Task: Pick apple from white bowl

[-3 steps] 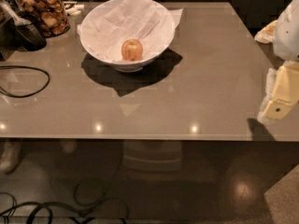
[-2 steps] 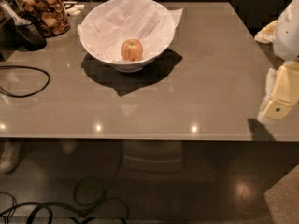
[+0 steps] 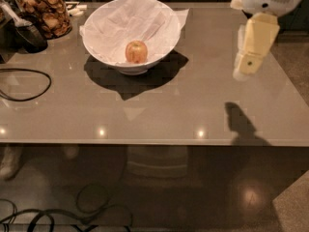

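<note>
The apple [image 3: 136, 51], small and yellow-orange with a reddish blush, lies inside the white bowl [image 3: 99, 50], on its crinkled white paper lining. The bowl stands on the grey table [image 3: 159, 105] at the back, left of centre. My gripper [image 3: 247, 64] hangs over the right part of the table, well to the right of the bowl and above the surface, with nothing visibly in it. Its shadow falls on the table near the front right.
A glass jar of brown snacks [image 3: 44, 11] stands at the back left, with a dark scoop [image 3: 26, 30] beside it. A black cable loop [image 3: 21, 86] lies on the left of the table. More cables lie on the floor in front.
My arm has moved in from the right edge toward the left and up, now over the table. The apple and bowl have not moved on the table.
</note>
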Tool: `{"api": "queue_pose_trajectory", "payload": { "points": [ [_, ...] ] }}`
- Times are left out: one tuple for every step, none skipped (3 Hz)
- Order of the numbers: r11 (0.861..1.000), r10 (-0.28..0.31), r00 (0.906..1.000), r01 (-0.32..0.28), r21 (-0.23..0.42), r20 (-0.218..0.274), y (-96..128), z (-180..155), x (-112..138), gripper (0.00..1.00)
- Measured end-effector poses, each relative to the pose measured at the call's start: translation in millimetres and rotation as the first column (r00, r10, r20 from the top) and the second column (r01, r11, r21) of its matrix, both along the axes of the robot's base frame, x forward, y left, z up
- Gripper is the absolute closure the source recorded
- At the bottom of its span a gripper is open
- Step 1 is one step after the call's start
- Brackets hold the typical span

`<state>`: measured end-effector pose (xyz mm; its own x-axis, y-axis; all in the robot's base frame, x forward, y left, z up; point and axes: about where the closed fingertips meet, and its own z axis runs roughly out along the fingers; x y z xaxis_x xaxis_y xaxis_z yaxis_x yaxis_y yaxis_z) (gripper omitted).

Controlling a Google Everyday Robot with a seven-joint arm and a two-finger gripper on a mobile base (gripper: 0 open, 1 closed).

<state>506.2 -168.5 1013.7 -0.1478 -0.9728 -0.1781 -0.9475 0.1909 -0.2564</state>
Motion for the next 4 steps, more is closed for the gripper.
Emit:
{"api": "queue_pose_trajectory", "payload": {
  "points": [
    [0.998, 0.066, 0.9973, -0.065, -0.010, 0.033, 32, 13, 33, 0.00],
    [0.997, 0.073, 0.9949, -0.073, 0.006, 0.070, 41, 18, 42, 0.00],
    [0.996, 0.047, 0.9962, -0.053, 0.070, 0.074, 55, 16, 62, 0.00],
    [0.989, 0.078, 0.9957, -0.084, 0.125, 0.051, 83, 12, 94, 0.00]
  ]
}}
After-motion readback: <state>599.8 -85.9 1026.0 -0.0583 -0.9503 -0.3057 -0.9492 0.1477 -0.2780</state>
